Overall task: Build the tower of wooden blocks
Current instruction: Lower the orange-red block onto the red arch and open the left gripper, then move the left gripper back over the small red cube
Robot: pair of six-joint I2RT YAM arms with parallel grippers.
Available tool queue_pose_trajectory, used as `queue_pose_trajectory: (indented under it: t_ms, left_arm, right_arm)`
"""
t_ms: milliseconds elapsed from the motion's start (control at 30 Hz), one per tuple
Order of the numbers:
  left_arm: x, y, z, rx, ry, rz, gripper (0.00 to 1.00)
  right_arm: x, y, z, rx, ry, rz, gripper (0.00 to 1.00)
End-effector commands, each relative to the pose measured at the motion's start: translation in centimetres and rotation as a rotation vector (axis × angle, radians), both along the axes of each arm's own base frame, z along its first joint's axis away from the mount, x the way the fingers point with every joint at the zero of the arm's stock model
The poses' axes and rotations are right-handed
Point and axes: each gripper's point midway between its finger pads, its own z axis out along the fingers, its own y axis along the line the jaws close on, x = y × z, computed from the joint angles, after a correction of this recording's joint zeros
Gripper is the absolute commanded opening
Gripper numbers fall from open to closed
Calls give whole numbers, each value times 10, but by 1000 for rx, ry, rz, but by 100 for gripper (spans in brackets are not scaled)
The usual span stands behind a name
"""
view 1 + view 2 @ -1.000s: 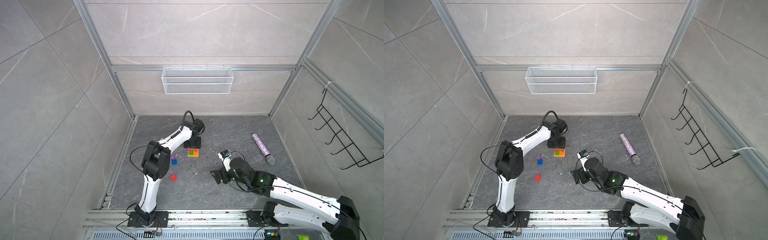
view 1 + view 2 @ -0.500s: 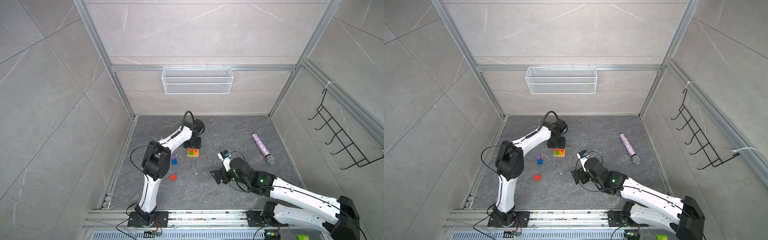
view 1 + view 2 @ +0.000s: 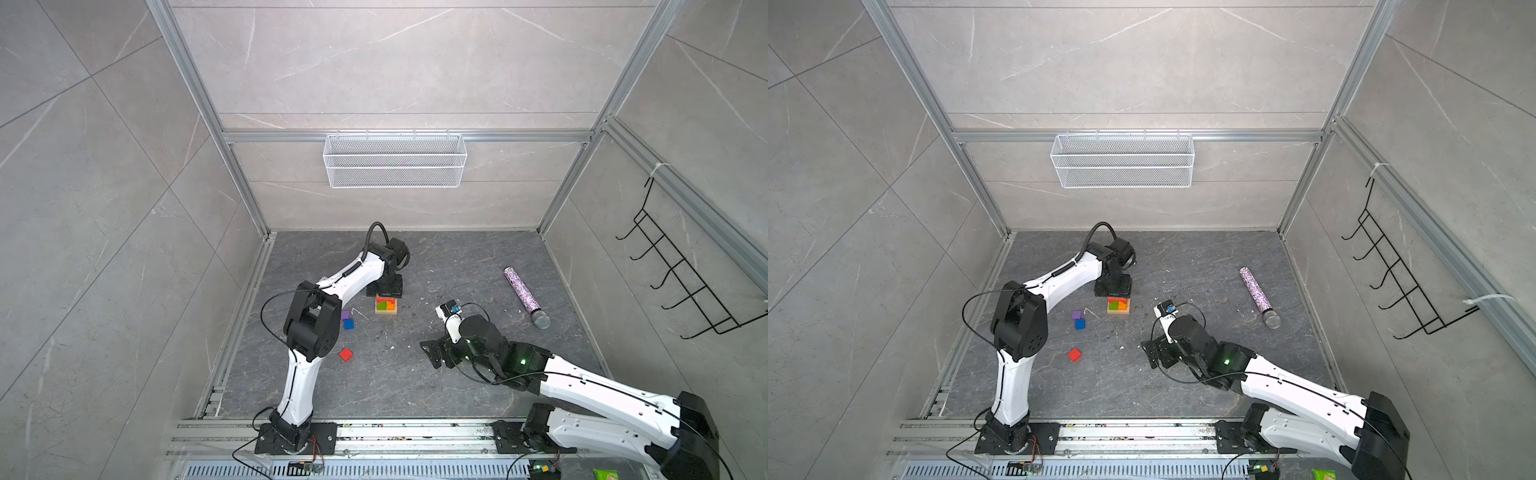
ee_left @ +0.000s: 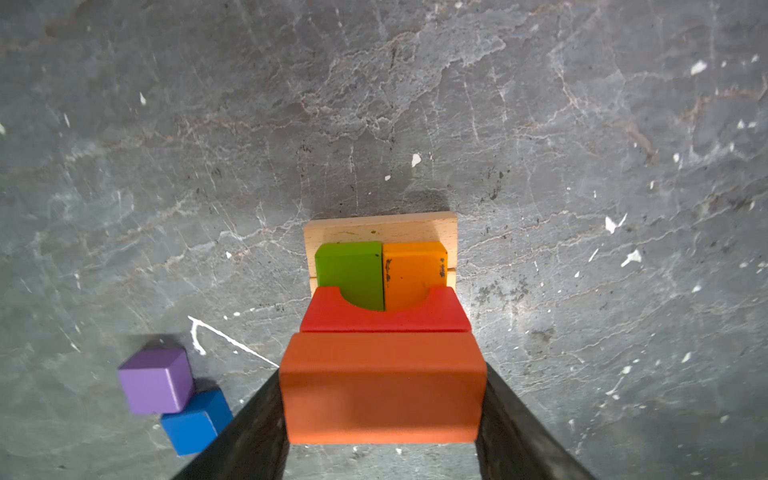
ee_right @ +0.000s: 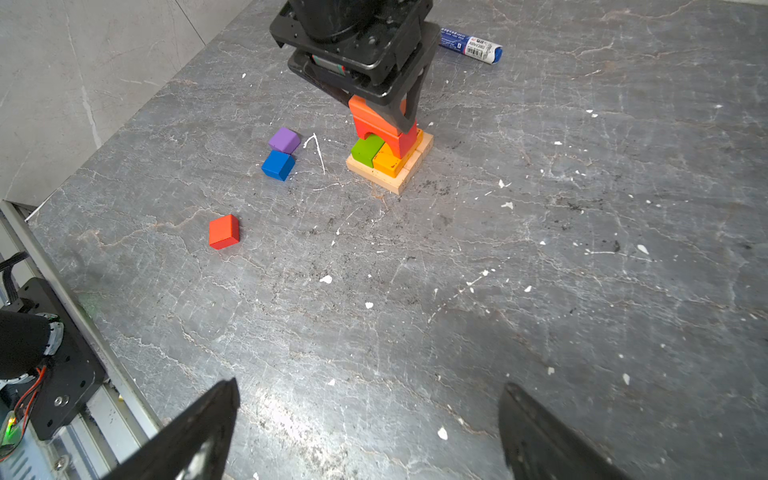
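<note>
The tower [image 3: 385, 305] [image 3: 1118, 305] stands mid-floor. Its tan base [image 4: 380, 228] carries a green block [image 4: 349, 270] and an orange block [image 4: 413, 270] side by side, with a red arch block [image 4: 382, 320] across them. An orange-red block [image 4: 382, 386] sits on the arch, and my left gripper [image 4: 382, 372] [image 5: 382, 112] is opening at its two sides. Loose on the floor lie a purple cube [image 5: 284, 140], a blue cube [image 5: 278, 165] and a red cube [image 5: 224, 231]. My right gripper [image 5: 370, 390] [image 3: 434, 353] hangs open and holds nothing, well in front of the tower.
A glittery microphone [image 3: 524, 295] lies at the right of the floor. A blue marker pen [image 5: 469, 43] lies behind the left gripper. On the back wall hangs a wire basket [image 3: 395, 160], and a hook rack [image 3: 685, 282] is on the right wall. A metal rail [image 3: 374, 432] runs along the front.
</note>
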Motion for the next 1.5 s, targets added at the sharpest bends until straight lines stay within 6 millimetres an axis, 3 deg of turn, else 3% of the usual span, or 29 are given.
queue_pose_trajectory:
  t_ms: [0,233,567,767,1000,1200,1333,1467]
  left_arm:
    - [4,0,11,-12,-18,0,77]
    - [5,-5,20,-27,-29,-15,87]
    - [1,-1,43,-26,-59,-28,90]
    - [-13,7,59,-38,-71,-20,89]
    - [-45,36,66,-45,-91,106,87]
    - [-85,72,63,-18,-69,246,86]
    - [-111,103,55,29,-72,398,86]
    - [-135,117,43,12,-44,521,85]
  right_arm:
    - [0,1,0,-15,-1,0,99]
    - [1,1,2,-16,-7,2,99]
    - [2,2,4,-18,-12,3,99]
    - [2,3,0,-13,-11,1,99]
    - [5,2,2,-2,-20,-19,99]
    - [6,4,0,1,-17,-21,99]
    - [5,6,-4,15,-11,-25,99]
    - [5,9,-8,25,0,-21,98]
